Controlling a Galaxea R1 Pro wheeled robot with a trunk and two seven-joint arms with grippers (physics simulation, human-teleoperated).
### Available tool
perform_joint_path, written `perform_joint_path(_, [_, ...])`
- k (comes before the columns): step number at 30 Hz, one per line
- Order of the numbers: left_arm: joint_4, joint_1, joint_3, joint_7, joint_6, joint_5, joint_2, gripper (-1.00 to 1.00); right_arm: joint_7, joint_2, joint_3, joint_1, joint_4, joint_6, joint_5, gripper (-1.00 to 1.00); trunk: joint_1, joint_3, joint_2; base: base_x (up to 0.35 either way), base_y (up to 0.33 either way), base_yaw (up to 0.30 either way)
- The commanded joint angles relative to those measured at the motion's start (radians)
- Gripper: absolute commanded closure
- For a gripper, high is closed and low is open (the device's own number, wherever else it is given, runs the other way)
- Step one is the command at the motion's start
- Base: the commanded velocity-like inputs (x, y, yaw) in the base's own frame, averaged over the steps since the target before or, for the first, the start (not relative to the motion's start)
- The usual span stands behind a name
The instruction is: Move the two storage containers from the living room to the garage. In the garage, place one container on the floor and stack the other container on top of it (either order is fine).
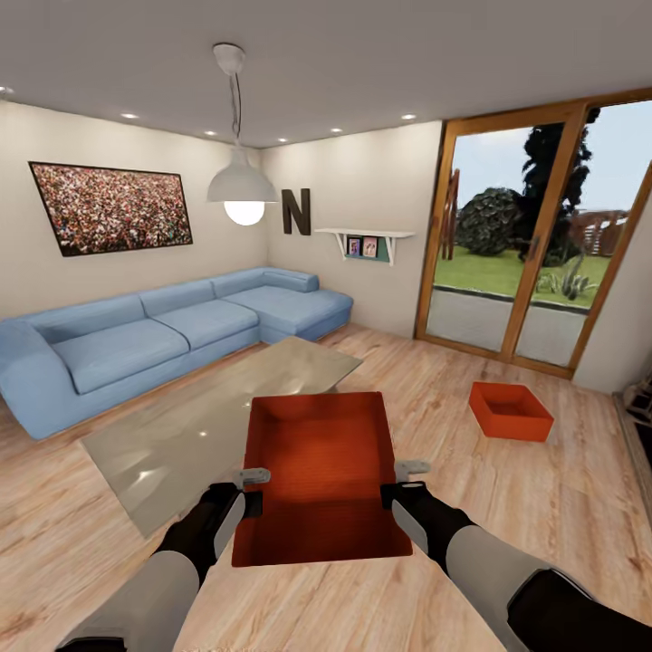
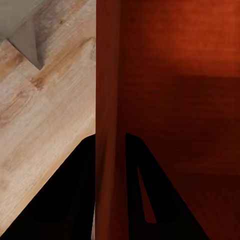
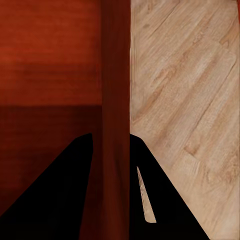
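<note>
We find the robot in the living room, on the light wood plank floor, with both arms extended forward.

Held container: this red-orange bin sits between the two grippers, carried level and open side up. The left gripper is at its left wall and the right gripper at its right wall. In the left wrist view the wall runs straight between the two dark fingers, one finger outside the bin and one inside; the right wrist view shows the same arrangement on the opposite wall. We judge both grippers closed down to the thickness of the wall and gripping it. The bin appears to be off the floor, though we cannot confirm the clearance from these views.

Second container: it rests on the plank floor, well apart from the right gripper, ahead of it and to its outer side, near the glass patio door. Nothing touches it.

Other items: a blue sofa and a low glass coffee table lie ahead of the left gripper.

Progress, in our judgement: early. One bin is in hand but has not left the living room; the other is untouched. Both transfers to the garage, the placing on its concrete floor and the stacking remain outstanding.
</note>
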Motion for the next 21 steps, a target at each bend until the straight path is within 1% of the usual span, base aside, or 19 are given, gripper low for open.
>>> perform_joint_path(1, [0.0,0.0,0.001,0.009,0.006,-0.007,-0.002,1.0,-0.005,0.0,0.025,0.0,-0.02,0.003,-0.023,1.0,0.0,-0.001,-0.001,0.0,0.0,0.296])
perform_joint_path(21, [0.0,0.0,0.001,0.009,0.006,-0.007,-0.002,1.0,-0.005,0.0,0.025,0.0,-0.02,0.003,-0.023,1.0,0.0,-0.001,-0.001,0.0,0.0,0.296])
